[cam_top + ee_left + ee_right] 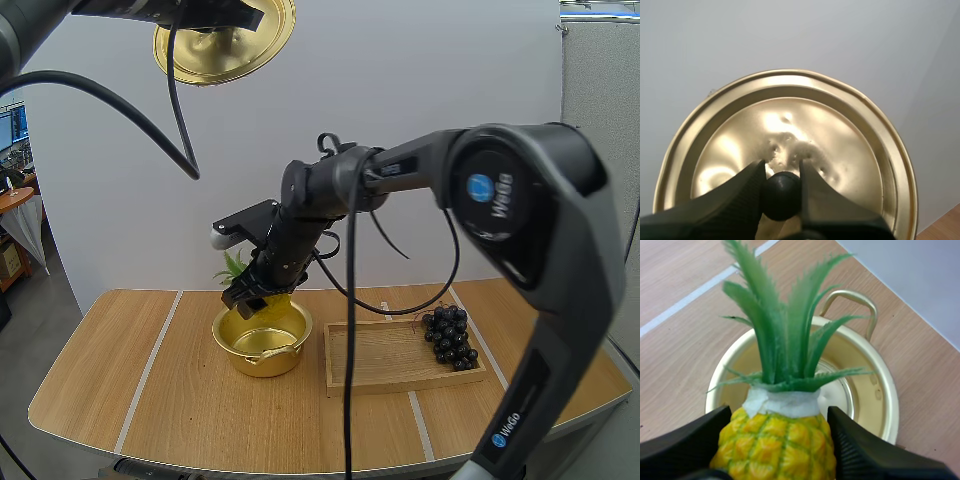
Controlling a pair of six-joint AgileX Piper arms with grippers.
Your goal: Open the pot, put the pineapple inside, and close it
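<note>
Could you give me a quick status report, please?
Left gripper shut on lid, held high. Right gripper shut on pineapple over open pot. Tray with grapes beside pot.

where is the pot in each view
high view: pot on the table, left of the wooden tray, under the right gripper.
right wrist view: pot open, just beyond the pineapple that the right gripper holds.
left wrist view: aimed at the lid, pinched in the left gripper, high off the pot.
shared landmark: the pineapple's green leaves over the pot, in the high and right wrist views.
</note>
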